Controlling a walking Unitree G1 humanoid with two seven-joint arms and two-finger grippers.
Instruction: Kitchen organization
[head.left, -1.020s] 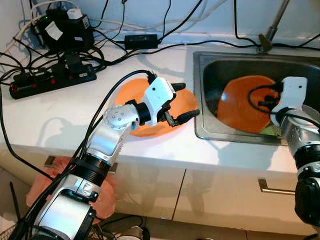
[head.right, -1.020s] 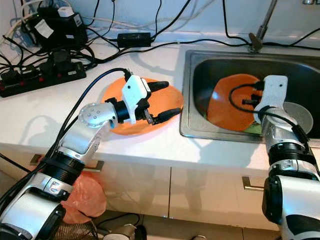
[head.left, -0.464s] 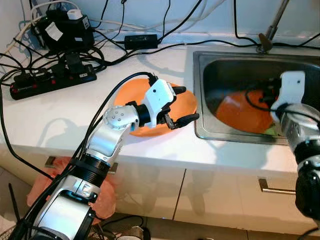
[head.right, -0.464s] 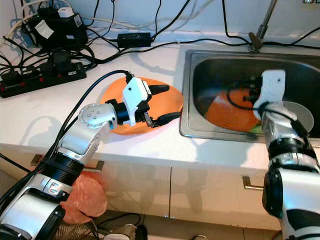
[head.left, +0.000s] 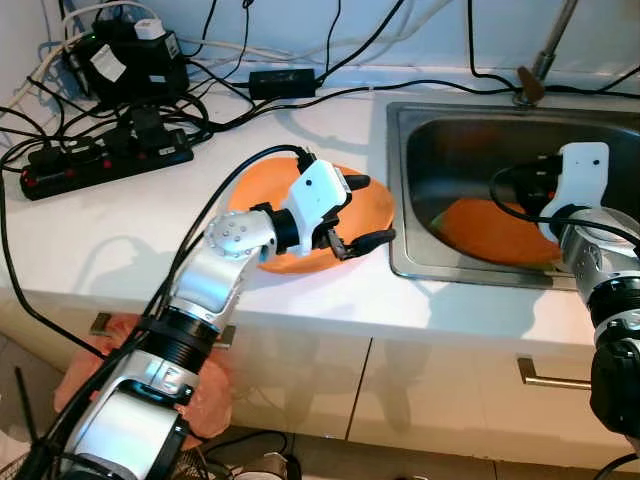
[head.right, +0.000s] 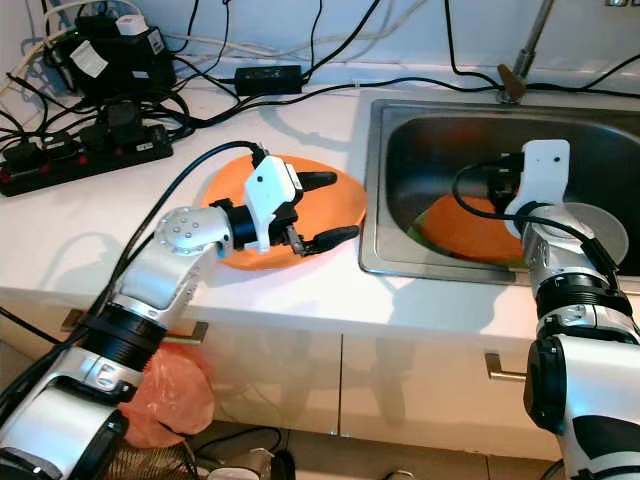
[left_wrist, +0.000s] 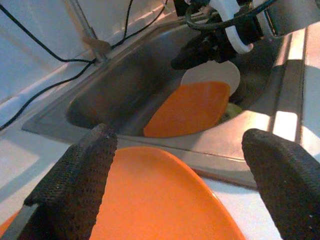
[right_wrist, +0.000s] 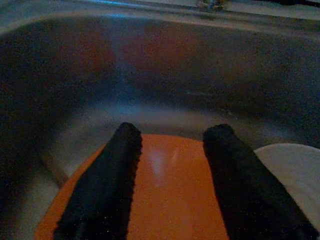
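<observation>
An orange plate (head.left: 262, 192) lies on the white counter just left of the sink. My left gripper (head.left: 373, 208) hovers open over its right half, one finger on each side, holding nothing. A second orange plate (head.left: 490, 226) lies nearly flat in the steel sink (head.left: 400, 200). My right gripper (right_wrist: 172, 132) reaches into the sink above that plate, its fingers (right_wrist: 105, 185) apart and nothing between them. A white plate (head.right: 602, 226) sits beside the orange one, and something green (left_wrist: 233, 107) peeks out under it.
A black power strip (head.left: 100, 160), adapters and tangled cables crowd the counter's back left. The faucet base (head.left: 532, 82) stands behind the sink. Below are cabinet fronts with a handle (head.left: 560, 379) and a pink bag (head.left: 215, 392) on the floor.
The orange plate in the sink went from standing tilted up to lying nearly flat, and my right gripper shifted slightly above it. My left gripper barely moved.
</observation>
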